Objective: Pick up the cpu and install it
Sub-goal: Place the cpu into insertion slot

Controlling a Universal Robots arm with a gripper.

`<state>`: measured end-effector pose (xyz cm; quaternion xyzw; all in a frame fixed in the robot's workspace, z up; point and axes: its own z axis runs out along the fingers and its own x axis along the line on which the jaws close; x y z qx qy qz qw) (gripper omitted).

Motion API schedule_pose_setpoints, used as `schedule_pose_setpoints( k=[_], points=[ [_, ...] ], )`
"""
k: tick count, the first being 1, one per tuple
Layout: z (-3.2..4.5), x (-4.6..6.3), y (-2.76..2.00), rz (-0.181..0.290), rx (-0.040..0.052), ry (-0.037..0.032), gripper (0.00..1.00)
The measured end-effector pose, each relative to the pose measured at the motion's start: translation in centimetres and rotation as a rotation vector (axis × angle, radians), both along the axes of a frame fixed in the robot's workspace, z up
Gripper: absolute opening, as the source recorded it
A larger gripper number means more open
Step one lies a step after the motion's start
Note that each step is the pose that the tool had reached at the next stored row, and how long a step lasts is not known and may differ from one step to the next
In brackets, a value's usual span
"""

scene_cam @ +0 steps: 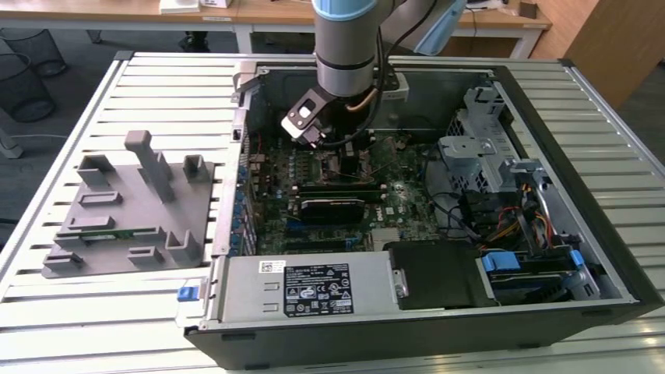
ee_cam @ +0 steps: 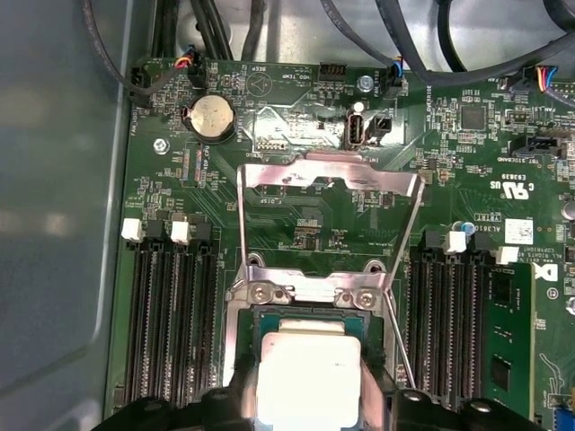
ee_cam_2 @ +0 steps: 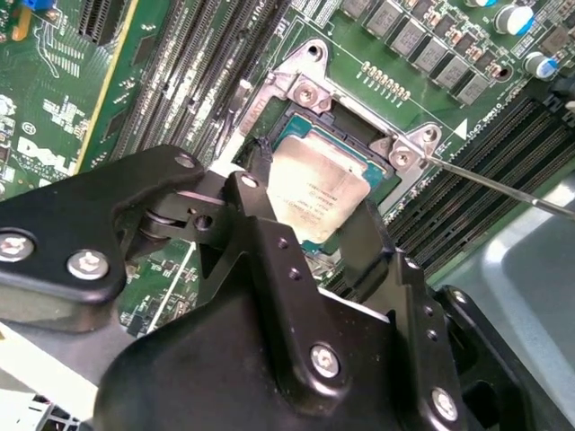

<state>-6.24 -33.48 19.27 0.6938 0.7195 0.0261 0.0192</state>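
Arm (scene_cam: 348, 47) reaches down into the open computer case (scene_cam: 613, 257), which lies on its side on the slatted tabletop (scene_cam: 135, 78). Its wrist is over the motherboard (scene_cam: 406, 202).

In the second wrist view the claw (ee_cam_2: 310, 202) is closed on the cpu (ee_cam_2: 319, 184). One black finger (ee_cam_2: 364, 247) is against one edge and the other finger against the opposite edge. The silver top faces up.

In the first wrist view the cpu (ee_cam: 310, 364) sits within the metal frame of the socket (ee_cam: 269, 292). I cannot tell whether it is fully seated or just above. The load plate (ee_cam: 328, 171) is swung open and lies back on the board beyond the socket. Memory slots (ee_cam: 171, 314) run along both sides.

Towards the exterior view's left, right beside the case, a grey fixture (scene_cam: 114, 210) carries a green memory stick (scene_cam: 109, 234).
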Motion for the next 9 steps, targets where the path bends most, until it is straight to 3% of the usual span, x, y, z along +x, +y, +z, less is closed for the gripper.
schedule_pose_setpoints(
  k=[1,2,9],
  points=[
    [0.00,0.00,0.00,0.000,-0.0003,0.0001,0.54],
    [0.01,0.00,-0.01,0.000,-0.0005,0.0002,0.60],
    [0.56,-0.01,-0.01,0.000,-0.0002,0.0004,0.60]
  ],
)
